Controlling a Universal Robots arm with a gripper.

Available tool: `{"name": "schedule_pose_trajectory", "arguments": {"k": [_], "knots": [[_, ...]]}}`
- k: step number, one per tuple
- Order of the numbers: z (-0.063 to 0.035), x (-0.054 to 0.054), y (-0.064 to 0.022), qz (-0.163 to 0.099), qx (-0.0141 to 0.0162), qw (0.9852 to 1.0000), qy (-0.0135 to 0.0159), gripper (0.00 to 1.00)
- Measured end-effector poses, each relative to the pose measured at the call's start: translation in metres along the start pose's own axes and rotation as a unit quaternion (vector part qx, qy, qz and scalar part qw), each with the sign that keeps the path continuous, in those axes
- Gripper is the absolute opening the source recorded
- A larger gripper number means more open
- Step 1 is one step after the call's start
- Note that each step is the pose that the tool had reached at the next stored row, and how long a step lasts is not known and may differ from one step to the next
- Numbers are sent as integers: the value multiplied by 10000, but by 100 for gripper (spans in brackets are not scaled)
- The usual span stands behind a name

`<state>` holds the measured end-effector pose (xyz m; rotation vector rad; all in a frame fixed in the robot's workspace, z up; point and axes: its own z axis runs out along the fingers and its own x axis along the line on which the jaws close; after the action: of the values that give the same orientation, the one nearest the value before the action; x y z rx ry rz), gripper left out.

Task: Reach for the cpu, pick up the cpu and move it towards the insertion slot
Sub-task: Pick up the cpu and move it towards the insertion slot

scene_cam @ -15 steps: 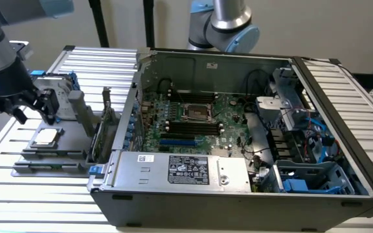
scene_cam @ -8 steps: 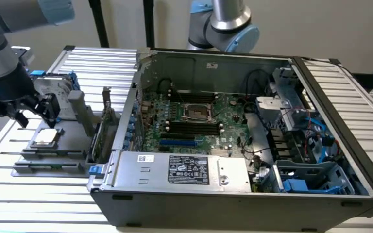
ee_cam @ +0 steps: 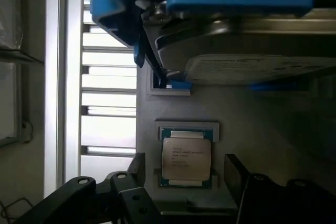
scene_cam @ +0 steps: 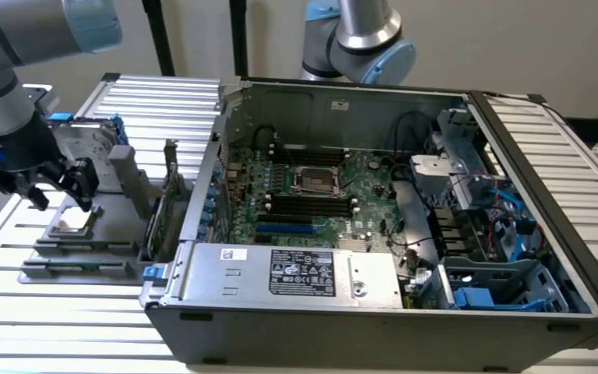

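Note:
The cpu point(scene_cam: 71, 225) is a small silver square chip lying flat in a grey holder on the slatted table, at the exterior view's left. In the wrist view the cpu point(ee_cam: 186, 157) shows its pale rim and printed face. My gripper point(scene_cam: 63, 200) hangs just above it, open, with one dark finger on each side and nothing between them. In the wrist view the gripper point(ee_cam: 186, 176) straddles the chip, and the fingers point(ee_cam: 137, 167) stand apart from its edges. The insertion slot point(scene_cam: 318, 181), a square silver-framed socket, sits on the green motherboard inside the open computer case.
A silver hard drive point(scene_cam: 83, 142) in a blue frame stands upright just behind the cpu holder; it looms close in the wrist view point(ee_cam: 252, 66). The case wall point(scene_cam: 190, 195) rises between holder and motherboard. A second robot arm point(scene_cam: 357, 39) stands behind the case.

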<state>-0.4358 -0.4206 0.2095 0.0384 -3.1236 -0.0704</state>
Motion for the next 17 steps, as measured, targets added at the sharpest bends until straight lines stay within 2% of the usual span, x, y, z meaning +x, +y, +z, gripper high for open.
{"name": "schedule_pose_trajectory", "arguments": {"k": [3,5,7,17], "knots": [[47,-1,-2,1,27,10000,0,71],[57,-1,-2,2,69,10000,2,71],[59,-1,-3,1,90,10000,3,71],[93,-2,-4,1,90,10000,1,71]]}}
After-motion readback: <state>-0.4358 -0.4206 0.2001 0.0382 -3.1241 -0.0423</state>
